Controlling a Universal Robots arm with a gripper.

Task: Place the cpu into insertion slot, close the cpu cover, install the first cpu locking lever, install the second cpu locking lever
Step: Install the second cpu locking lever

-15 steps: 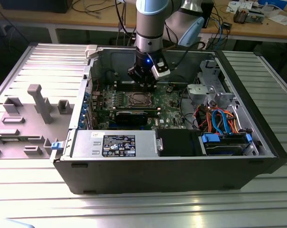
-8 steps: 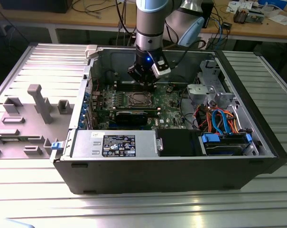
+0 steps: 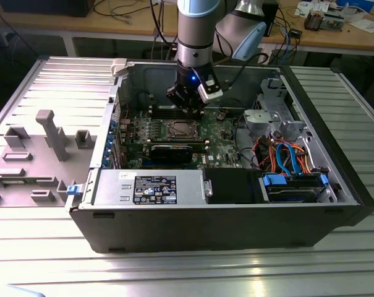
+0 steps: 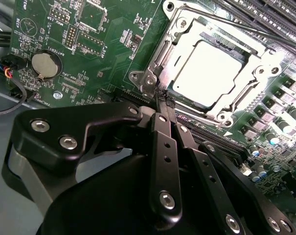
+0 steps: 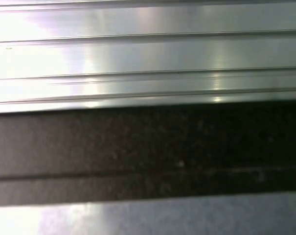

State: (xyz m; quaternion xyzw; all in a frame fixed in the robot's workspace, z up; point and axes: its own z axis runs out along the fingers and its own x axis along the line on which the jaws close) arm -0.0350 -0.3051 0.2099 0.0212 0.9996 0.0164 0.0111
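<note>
In the second wrist view the cpu (image 4: 211, 68) lies flat in the insertion slot (image 4: 160, 54), its silver top showing through the window of the cpu cover (image 4: 265, 58), which lies down over it. A thin lever rod (image 4: 245, 25) runs along the far side of the socket. My gripper (image 4: 163, 102) is shut, fingertips pressed together with nothing between them, right at the socket's near corner beside a small metal hook (image 4: 148, 81). In the exterior view the gripper (image 3: 188, 110) hangs just above the insertion slot (image 3: 184, 129) inside the open computer case.
A grey power box (image 3: 149, 187) lies along the case's front wall. A drive cage with orange and blue cables (image 3: 285, 154) is at the exterior view's right. A coin cell (image 4: 44, 64) sits on the green board. Grey fixtures (image 3: 51, 133) stand outside the case.
</note>
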